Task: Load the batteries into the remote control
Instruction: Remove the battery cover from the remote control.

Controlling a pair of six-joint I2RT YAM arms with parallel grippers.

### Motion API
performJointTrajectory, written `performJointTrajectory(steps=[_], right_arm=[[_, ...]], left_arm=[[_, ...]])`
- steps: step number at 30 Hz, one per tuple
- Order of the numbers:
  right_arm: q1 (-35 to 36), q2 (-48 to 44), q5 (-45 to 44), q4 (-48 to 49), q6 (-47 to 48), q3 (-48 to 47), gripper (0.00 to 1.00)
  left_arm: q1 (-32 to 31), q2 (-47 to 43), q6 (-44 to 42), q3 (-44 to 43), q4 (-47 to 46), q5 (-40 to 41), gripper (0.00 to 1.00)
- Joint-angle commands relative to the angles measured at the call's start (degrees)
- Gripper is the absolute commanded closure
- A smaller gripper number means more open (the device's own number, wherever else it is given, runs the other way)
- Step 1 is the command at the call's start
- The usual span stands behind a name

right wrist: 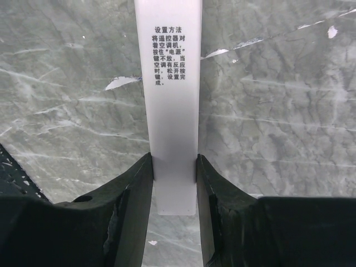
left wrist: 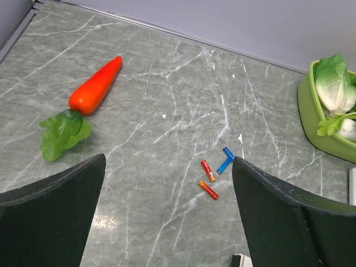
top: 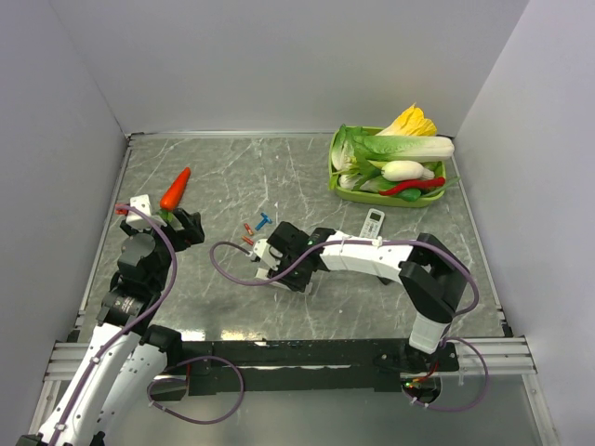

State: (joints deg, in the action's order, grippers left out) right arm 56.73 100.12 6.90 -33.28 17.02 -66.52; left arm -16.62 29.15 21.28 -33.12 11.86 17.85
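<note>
Two tiny red-orange batteries [left wrist: 207,167] [left wrist: 208,189] lie side by side on the marble table, also seen in the top view [top: 247,236]. My left gripper [left wrist: 168,161] is open and empty, hovering near of them; in the top view it [top: 186,226] is left of them, beside the carrot. My right gripper [right wrist: 173,172] is shut on the near end of the long slim white remote control [right wrist: 169,83], whose printed back faces up. In the top view the right gripper [top: 268,251] sits just near of the batteries and hides most of the remote.
A small blue T-shaped piece [left wrist: 226,160] lies next to the batteries. A toy carrot [top: 175,190] lies at the left. A shorter white remote [top: 373,223] lies mid-right. A green tray [top: 337,177] of toy vegetables stands at the back right.
</note>
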Motion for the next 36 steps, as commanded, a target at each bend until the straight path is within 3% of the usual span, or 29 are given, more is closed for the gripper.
performJointTrajectory(steps=[1,22,30,36], right_arm=[[-0.2,-4.3,0.4,0.8,0.3,-1.3,0.63],[-0.3,0.7,1.1,5.6,0.5,0.8,0.56],[-2.0,-4.5,2.3,5.5,-2.4,1.6,0.62],[-8.0,-7.6,-1.3,7.8,-8.6,4.2,0.63]], left_arm=[[0.3,0.4,0.3,-0.9,-1.3,-0.7,0.01],[0.3,0.9,0.2,-0.9,-1.2,-0.9,0.01],[0.3,1.2,0.2,-0.9,-1.2,-0.9,0.01],[0.3,1.4,0.2,-0.9,-1.4,-1.1,0.01]])
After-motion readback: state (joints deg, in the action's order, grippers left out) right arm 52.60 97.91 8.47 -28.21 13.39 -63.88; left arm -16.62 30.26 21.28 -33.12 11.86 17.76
